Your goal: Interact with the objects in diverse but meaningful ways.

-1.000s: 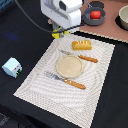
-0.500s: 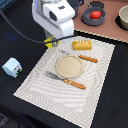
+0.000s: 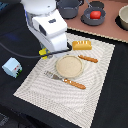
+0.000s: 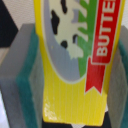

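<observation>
Wrist view: the hand (image 4: 70, 65) grips the butter packet (image 4: 75, 55), its long axis running along the teal pads (image 4: 30, 75). Exterior view: it hangs beside the plate (image 3: 69, 66), with the bread loaf (image 3: 82, 45) near.

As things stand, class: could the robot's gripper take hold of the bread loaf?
Probably not yet: the gripper is shut on the butter packet. The bread loaf lies uncovered beside the plate.

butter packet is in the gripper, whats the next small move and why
Probably lower it toward bare placemat before letting go. The wrist view shows the butter packet clamped between the gripper pads, and in the exterior view its yellow edge hangs beside the round plate.
</observation>
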